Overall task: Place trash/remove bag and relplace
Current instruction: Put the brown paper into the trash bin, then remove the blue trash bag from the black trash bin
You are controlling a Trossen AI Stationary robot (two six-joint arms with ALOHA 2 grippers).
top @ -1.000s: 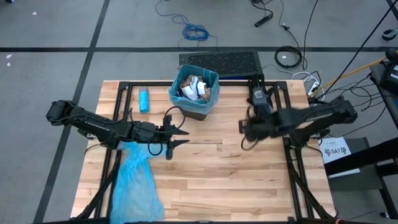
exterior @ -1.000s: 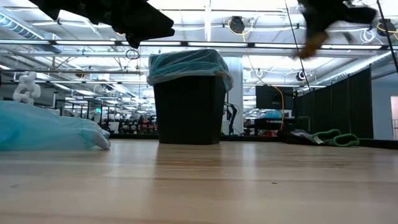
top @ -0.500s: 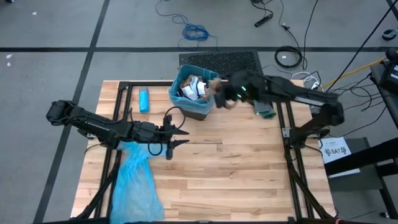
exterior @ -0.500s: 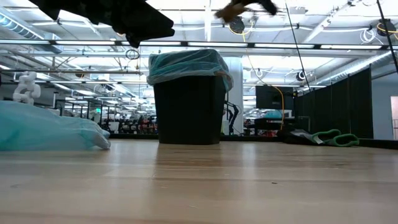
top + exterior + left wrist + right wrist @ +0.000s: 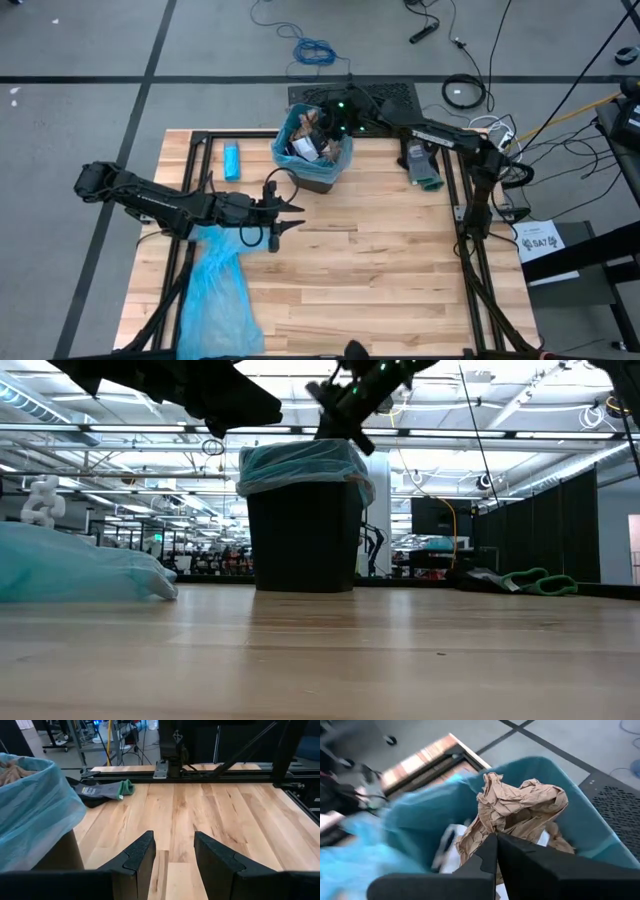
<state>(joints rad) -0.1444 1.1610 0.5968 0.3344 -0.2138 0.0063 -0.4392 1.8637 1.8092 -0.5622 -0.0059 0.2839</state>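
A black bin (image 5: 312,150) lined with a light-blue bag stands at the table's far middle, with white and brown trash inside. My right gripper (image 5: 322,118) hangs over the bin's mouth (image 5: 445,825), shut on a crumpled brown paper wad (image 5: 520,812). It also shows above the bin's rim in the low view (image 5: 345,405). My left gripper (image 5: 297,218) stands open above the table's left middle, nothing between its fingers (image 5: 173,845). A loose light-blue bag (image 5: 215,295) lies flat on the table at the near left. My right gripper pinches the brown wad by its near lower edge (image 5: 492,831) between its two shut fingers. The fingers slant down from the table's right side. The wad bulges out past the fingertips, over the bin's opening. Whether it touches the trash below, I cannot tell.
A small blue oblong object (image 5: 232,161) lies left of the bin. A dark glove with a green cuff (image 5: 424,165) lies at the far right. Black frame rails (image 5: 465,250) run along the table's sides. Bare wood stretches across the middle and near right.
My right gripper has swept from the table's right side toward the far left and now stands over the bin. It carried the brown wad, rolled and tipped downward on the way, and stayed shut.
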